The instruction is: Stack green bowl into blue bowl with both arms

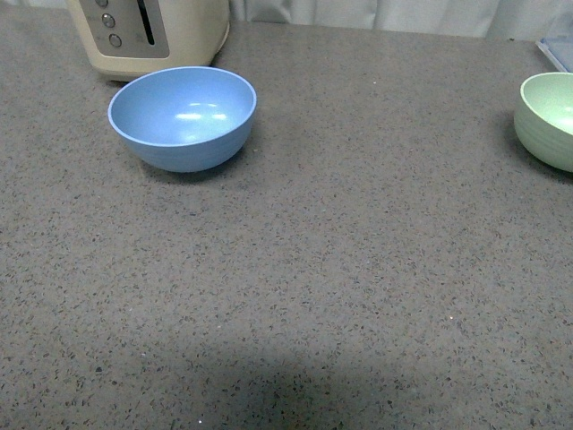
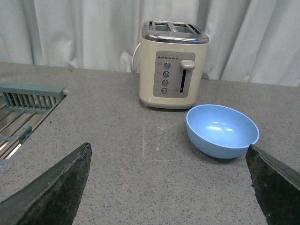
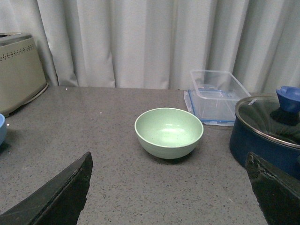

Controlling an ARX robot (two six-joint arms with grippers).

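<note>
Opening state of the stacking task. The blue bowl [image 1: 183, 116] stands upright on the bench [image 1: 295, 296], just in front of a toaster [image 1: 148, 31]. The green bowl [image 1: 548, 121] stands well apart from it at the right, near a clear box [image 3: 218, 93] and a pot [image 3: 267, 131]. The left tool [image 2: 168, 154] faces the blue bowl and the right tool [image 3: 168, 164] the green. Both are spread wide, empty and touching nothing. Each arm seems staged before its own bowl, probably so the right lifts while the left steadies.
</note>
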